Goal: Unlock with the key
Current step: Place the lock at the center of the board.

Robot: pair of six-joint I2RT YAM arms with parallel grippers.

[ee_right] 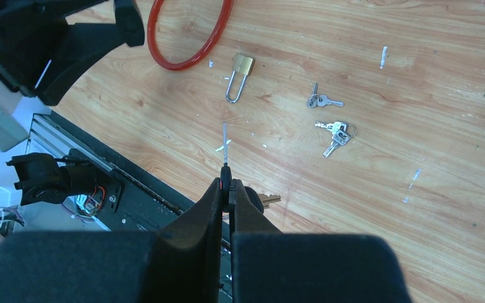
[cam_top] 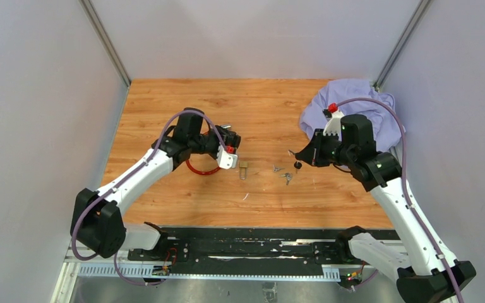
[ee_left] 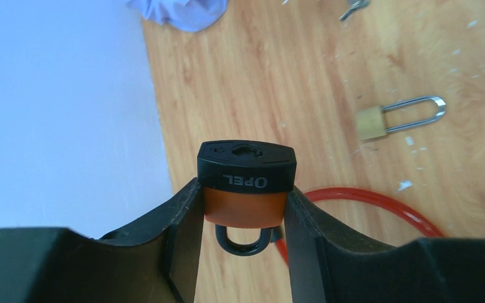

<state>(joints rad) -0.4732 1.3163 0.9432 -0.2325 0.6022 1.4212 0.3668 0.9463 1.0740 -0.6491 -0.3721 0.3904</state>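
Orange padlock (ee_left: 246,170), rigid and judged heavy, is clamped by its flanks in the left hand (ee_left: 243,192), keyhole (ee_left: 247,151) exposed; the thin, light key (ee_right: 225,144) is pinched by its head in the right hand (ee_right: 228,187).

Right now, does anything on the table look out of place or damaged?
Mildly. A crumpled lavender cloth sits bunched in the far right corner, a spare brass padlock and two loose key bunches lie mid-table, and white flecks dot the wood. Nothing looks broken.
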